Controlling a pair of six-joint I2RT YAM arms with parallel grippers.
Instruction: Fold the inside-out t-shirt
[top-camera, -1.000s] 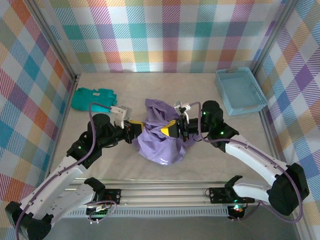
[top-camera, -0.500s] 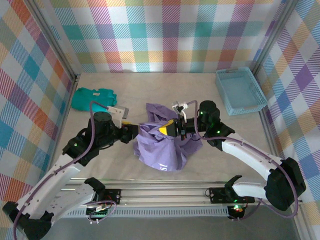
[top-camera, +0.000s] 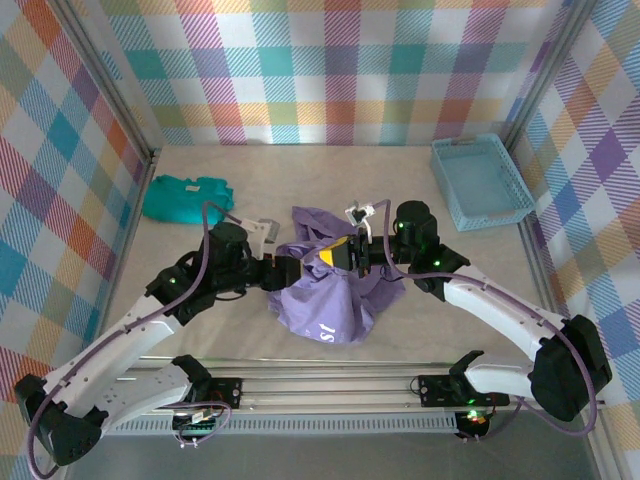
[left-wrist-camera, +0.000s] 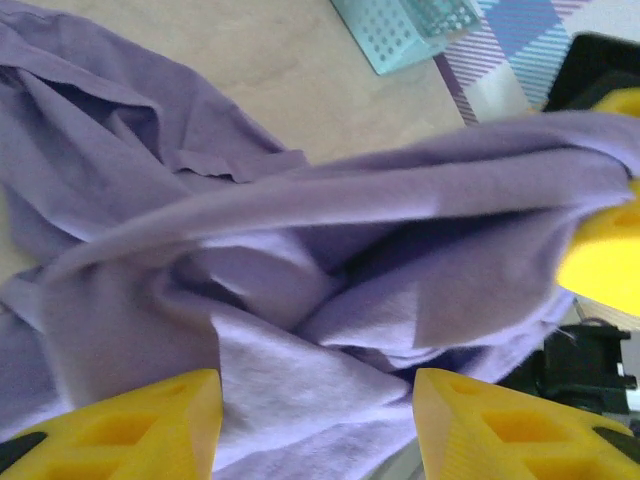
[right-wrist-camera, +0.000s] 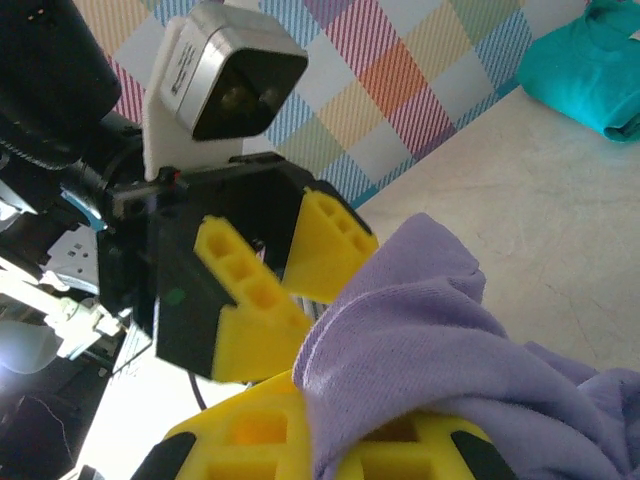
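lavender t-shirt (top-camera: 325, 305) pinched in closed right end effector (top-camera: 337, 258); left end effector (top-camera: 290, 270) half-open, fabric loose between

The t-shirt (top-camera: 322, 302) lies centre — folded garment (top-camera: 185, 197) behind at left, basket (top-camera: 480, 182) behind at right.

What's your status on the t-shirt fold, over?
Right gripper shut on t-shirt, bunched, not folded. Left gripper open, facing it. Teal garment, basket well aside.

Beige table (top-camera: 400, 180) under crumpled lavender t-shirt (top-camera: 320, 305), teal garment (top-camera: 185, 197), light-blue basket (top-camera: 447, 190).
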